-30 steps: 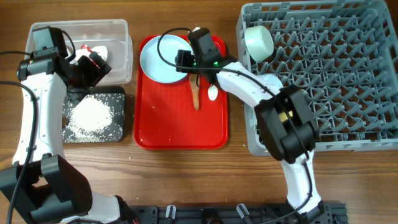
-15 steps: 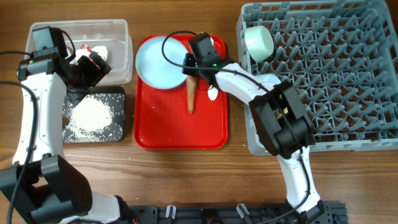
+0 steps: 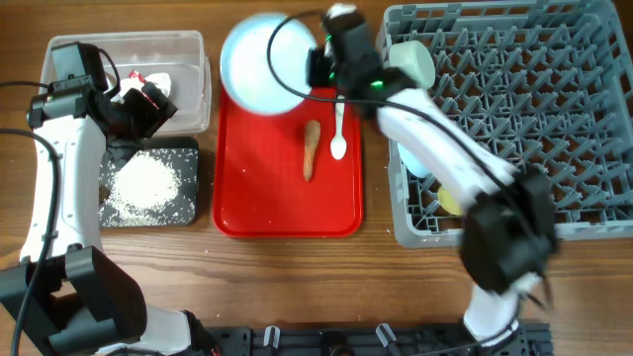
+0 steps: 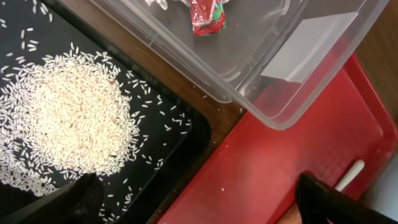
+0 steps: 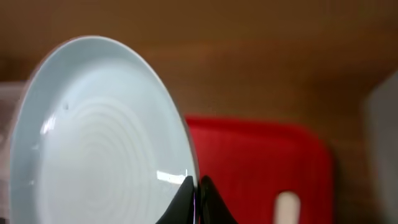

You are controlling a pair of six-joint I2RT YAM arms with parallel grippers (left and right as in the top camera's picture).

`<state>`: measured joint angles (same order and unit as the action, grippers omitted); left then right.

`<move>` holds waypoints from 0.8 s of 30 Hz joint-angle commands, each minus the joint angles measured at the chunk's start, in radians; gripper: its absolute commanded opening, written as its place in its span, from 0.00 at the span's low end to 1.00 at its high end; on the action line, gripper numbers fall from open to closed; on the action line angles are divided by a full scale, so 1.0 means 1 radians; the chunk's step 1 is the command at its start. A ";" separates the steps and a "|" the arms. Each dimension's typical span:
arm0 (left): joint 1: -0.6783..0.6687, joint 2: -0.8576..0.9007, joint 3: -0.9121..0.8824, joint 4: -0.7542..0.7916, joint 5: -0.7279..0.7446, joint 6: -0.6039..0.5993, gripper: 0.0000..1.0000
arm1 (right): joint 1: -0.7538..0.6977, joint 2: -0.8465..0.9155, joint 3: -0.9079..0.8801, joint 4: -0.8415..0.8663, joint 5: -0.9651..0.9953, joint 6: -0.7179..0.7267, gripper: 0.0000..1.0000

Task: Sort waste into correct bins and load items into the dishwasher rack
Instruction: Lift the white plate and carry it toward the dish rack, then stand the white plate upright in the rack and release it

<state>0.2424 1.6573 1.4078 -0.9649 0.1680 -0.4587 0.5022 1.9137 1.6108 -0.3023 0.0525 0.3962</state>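
Note:
My right gripper (image 3: pixel 315 67) is shut on the rim of the pale blue plate (image 3: pixel 259 61), which hangs tilted above the back edge of the red tray (image 3: pixel 287 213). In the right wrist view the fingertips (image 5: pixel 186 186) pinch the plate (image 5: pixel 99 143) edge. The carrot (image 3: pixel 311 148) and white spoon (image 3: pixel 338 127) lie on the tray. My left gripper (image 3: pixel 127 121) hovers open over the gap between the clear bin (image 3: pixel 129 49) and the black bin (image 3: pixel 188 203). The wrapper (image 4: pixel 205 12) lies in the clear bin and rice (image 4: pixel 74 118) in the black bin.
The grey dishwasher rack (image 3: pixel 534 119) fills the right side, with a pale bowl (image 3: pixel 413 61) at its back left corner and something yellow (image 3: pixel 450 203) partly hidden under my right arm. Bare wooden table runs along the front.
My right gripper closed on the plate's rim and lifted it up and back off the tray. The carrot shifted slightly on the tray. The left arm stayed still.

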 commanded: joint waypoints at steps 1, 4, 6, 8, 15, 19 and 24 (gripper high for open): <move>0.002 -0.017 0.014 -0.001 -0.006 0.002 1.00 | -0.028 -0.194 0.012 -0.076 0.338 -0.084 0.04; 0.002 -0.017 0.014 -0.001 -0.006 0.002 1.00 | -0.060 -0.290 0.012 -0.177 0.705 -0.084 0.04; 0.002 -0.017 0.014 -0.001 -0.006 0.002 1.00 | -0.086 -0.321 0.012 -0.233 0.883 -0.084 0.04; 0.002 -0.017 0.014 -0.001 -0.006 0.002 1.00 | -0.137 -0.328 0.012 -0.305 1.029 -0.135 0.04; 0.002 -0.017 0.014 -0.001 -0.006 0.002 1.00 | -0.267 -0.261 -0.010 -0.393 1.021 -0.531 0.04; 0.002 -0.017 0.014 -0.001 -0.006 0.002 1.00 | -0.300 -0.186 -0.010 -0.328 1.000 -0.843 0.04; 0.002 -0.017 0.014 -0.001 -0.006 0.002 1.00 | -0.307 -0.100 -0.010 -0.311 0.861 -1.135 0.04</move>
<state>0.2424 1.6573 1.4078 -0.9653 0.1684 -0.4587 0.1986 1.7653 1.6096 -0.6262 0.9916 -0.5056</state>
